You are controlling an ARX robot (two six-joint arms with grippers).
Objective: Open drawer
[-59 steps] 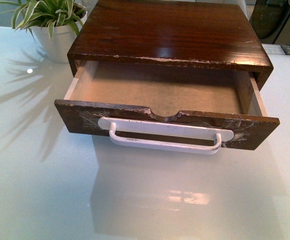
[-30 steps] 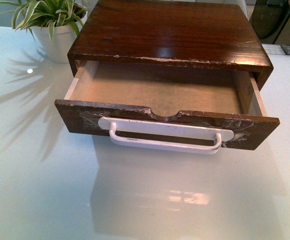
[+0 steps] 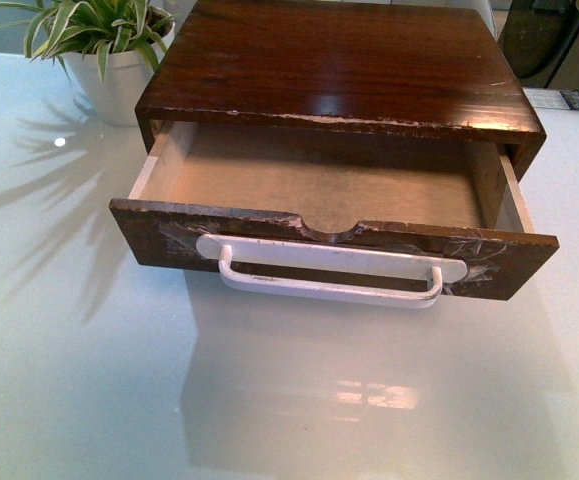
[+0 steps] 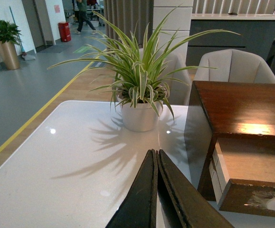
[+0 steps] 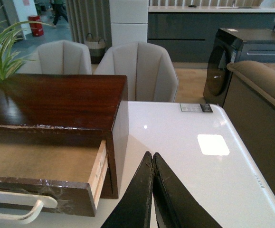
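On the table [image 3: 79, 380], dark-brown drawer [image 3: 329, 255] pulled out, pale inside.

My drawer [image 3: 319, 190] was dark wood, chipped along its edges, with a matt pale inside and a smooth white handle [image 3: 329, 275] under crinkled clear tape. The table [image 3: 79, 380] looked glossy.
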